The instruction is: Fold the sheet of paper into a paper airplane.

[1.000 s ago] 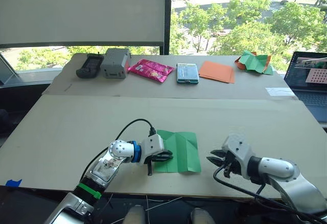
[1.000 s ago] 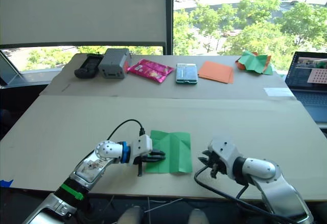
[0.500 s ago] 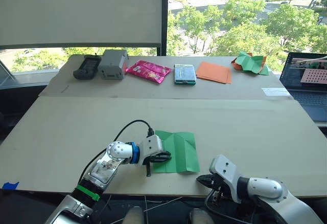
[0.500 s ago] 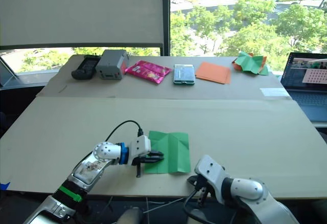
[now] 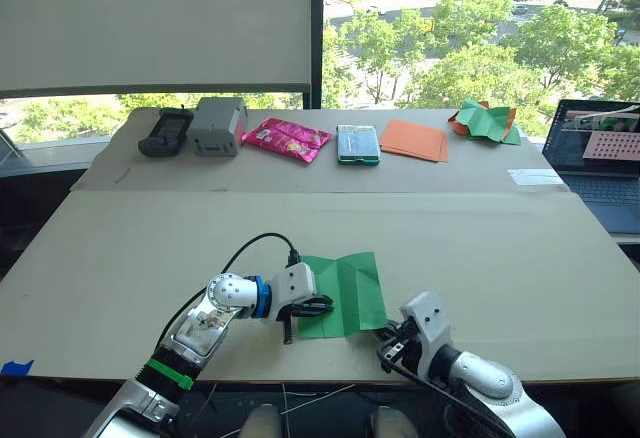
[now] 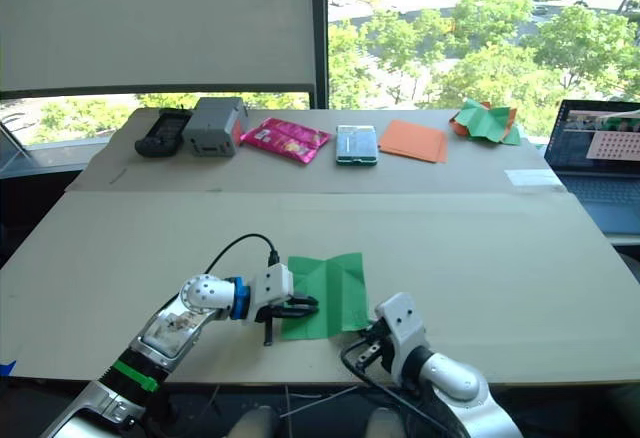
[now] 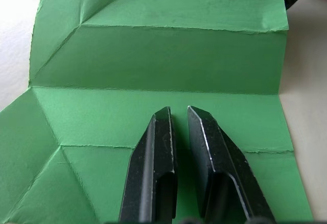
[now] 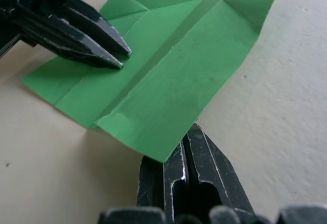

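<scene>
A creased sheet of paper (image 5: 342,294) lies near the front edge of the cardboard-topped table (image 5: 480,248), at about 6 o'clock from the orange sheets (image 5: 413,139) at the back. The left gripper (image 7: 177,112), fingers nearly together with a thin gap, presses down on the sheet's 9 o'clock side. The right gripper (image 8: 187,138), fingers pressed together, meets the raised corner at about 5 o'clock. The paper looks feather-light, limp and easily torn or skidded; that lifted right flap seems the best place to pinch while the left pins it.
</scene>
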`<state>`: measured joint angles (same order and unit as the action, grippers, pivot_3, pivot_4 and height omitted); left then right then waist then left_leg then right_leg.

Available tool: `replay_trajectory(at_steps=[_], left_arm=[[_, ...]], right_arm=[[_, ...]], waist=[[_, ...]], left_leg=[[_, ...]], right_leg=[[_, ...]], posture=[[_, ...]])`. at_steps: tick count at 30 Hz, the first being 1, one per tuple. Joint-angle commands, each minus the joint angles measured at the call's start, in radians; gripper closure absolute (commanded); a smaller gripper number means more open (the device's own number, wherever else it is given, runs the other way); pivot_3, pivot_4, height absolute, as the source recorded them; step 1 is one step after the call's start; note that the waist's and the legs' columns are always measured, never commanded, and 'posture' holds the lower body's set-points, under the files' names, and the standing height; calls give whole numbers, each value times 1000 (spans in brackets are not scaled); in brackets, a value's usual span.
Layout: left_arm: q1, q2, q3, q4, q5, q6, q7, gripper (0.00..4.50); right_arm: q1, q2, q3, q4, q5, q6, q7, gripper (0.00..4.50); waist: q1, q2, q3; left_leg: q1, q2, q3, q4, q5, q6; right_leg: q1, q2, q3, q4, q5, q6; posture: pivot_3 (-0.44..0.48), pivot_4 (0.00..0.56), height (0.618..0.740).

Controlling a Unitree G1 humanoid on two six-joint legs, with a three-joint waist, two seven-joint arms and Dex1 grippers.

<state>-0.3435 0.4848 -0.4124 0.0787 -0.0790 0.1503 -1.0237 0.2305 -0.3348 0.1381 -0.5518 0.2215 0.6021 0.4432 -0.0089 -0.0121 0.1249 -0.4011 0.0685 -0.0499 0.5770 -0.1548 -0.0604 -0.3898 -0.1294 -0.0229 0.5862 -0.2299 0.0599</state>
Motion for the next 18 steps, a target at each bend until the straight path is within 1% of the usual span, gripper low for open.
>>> replay_trajectory(at_steps=[1, 8, 13, 18], left_arm=[[24, 24, -34, 50, 54, 27, -12, 3960], [28, 35, 1, 33, 46, 45, 10, 3960], [47, 50, 42, -12, 32, 75, 32, 3960], [97, 98, 136, -162, -21, 173, 60, 3960]], right_arm=[[-63, 19, 3, 1, 30, -29, 13, 4494], [-226, 36, 68, 49, 34, -12, 56, 4494], [-282, 30, 135, 101, 14, -12, 81, 4494], [-308, 22, 161, 142, 14, -18, 105, 4494]], waist=[[0, 2, -1], [0, 4, -2], [-4, 4, -2], [-8, 4, -1]], left_leg=[[0, 0, 0, 0, 0, 0], [0, 0, 0, -1, 0, 0], [0, 0, 0, -1, 0, 0], [1, 0, 0, -2, 0, 0]], right_leg=[[0, 0, 0, 0, 0, 0], [0, 0, -1, 1, 0, 0], [-1, 0, -1, 2, 0, 0], [-4, 0, 0, 7, 0, 0]], posture=[[0, 150, 706], [0, 150, 706], [0, 150, 706], [0, 150, 706]])
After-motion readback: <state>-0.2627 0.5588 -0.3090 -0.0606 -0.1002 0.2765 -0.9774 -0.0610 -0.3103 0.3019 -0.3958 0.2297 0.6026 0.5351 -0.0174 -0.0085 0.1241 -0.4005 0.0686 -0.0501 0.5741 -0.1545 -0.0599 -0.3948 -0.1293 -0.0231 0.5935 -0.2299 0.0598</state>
